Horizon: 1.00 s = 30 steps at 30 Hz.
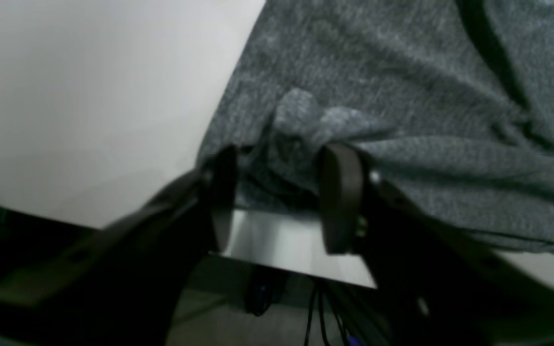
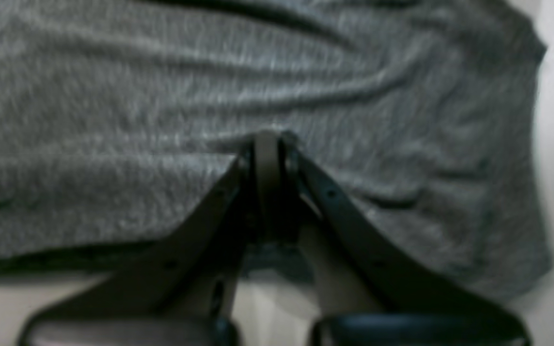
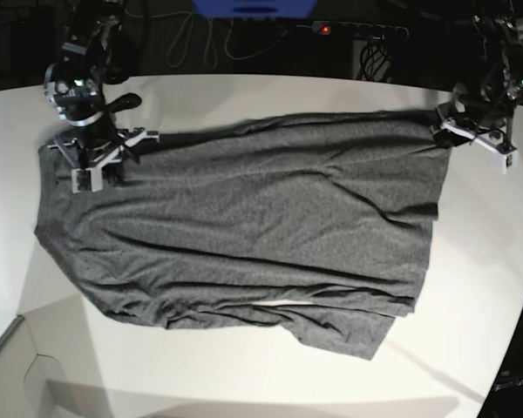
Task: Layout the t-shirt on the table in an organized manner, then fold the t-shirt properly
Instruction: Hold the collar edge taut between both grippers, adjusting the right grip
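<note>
The left gripper (image 1: 277, 192) fills the foreground of its wrist view, its two dark fingers standing apart with a bunched bit of the t-shirt (image 1: 402, 120) lying loose between them, not squeezed. In the right wrist view the right gripper (image 2: 268, 158) has its fingers pressed together on a pinch of the same grey fabric. The table (image 3: 244, 374) is one broad, smooth white top with a curved edge; beyond its far side the room is dark, with hanging cables (image 3: 200, 39), a blue object (image 3: 253, 9) and a small red light (image 3: 325, 29). There is one garment and two arms. The shirt lies spread and wrinkled across the middle of the table, its lower layers bunched in folds. In the base view each arm stands at an upper corner of the shirt, covering the cloth there.
</note>
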Available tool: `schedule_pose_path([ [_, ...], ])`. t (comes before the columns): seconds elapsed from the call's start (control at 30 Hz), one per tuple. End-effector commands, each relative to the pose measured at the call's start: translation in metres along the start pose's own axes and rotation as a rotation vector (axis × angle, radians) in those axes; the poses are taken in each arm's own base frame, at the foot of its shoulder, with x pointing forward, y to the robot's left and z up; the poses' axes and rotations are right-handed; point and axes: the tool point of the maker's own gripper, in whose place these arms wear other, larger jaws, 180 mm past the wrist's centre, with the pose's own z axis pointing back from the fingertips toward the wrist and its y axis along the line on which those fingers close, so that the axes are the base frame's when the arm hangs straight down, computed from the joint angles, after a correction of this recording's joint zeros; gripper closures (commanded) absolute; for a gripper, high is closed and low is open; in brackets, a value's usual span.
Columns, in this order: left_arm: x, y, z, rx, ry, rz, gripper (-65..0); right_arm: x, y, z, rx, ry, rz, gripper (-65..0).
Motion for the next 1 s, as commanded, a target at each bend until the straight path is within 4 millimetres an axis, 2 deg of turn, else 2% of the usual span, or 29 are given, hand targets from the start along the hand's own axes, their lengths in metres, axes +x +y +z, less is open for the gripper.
schedule_pose_path([
  [0.0, 0.011, 0.002, 0.004, 0.004, -0.031, -0.014, -30.6, 0.008, 0.000, 0.001, 0.003, -0.036, -0.005, 0.0],
  [0.07, 0.009, 0.002, 0.004, 0.005, -0.027, -0.014, -32.7, -0.004, 0.000, 0.000, 0.007, -0.005, -0.011, 0.0],
  [0.27, 0.009, 0.003, 0.005, 0.007, -0.030, -0.015, -34.0, -0.005, -0.003, 0.001, 0.000, -0.002, -0.009, 0.0],
  [0.33, 0.009, 0.002, 0.006, 0.005, -0.030, -0.016, -37.6, -0.010, -0.003, 0.003, 0.000, 0.007, -0.008, -4.3],
  [0.5, 0.009, 0.013, 0.011, 0.026, -0.040, 0.012, -52.1, 0.000, -0.005, 0.010, -0.010, -0.019, 0.007, -20.2],
  [0.63, 0.008, 0.018, 0.014, 0.037, -0.041, 0.023, -58.6, 0.003, -0.005, 0.020, -0.019, -0.035, 0.019, -26.4],
  [0.7, 0.001, 0.021, 0.015, 0.044, -0.024, 0.023, -60.6, 0.008, -0.005, 0.023, -0.022, -0.046, 0.025, -26.9],
  [0.97, -0.021, 0.027, 0.003, 0.056, 0.018, 0.090, -61.1, 0.000, -0.005, 0.030, -0.023, -0.028, 0.029, -26.9],
])
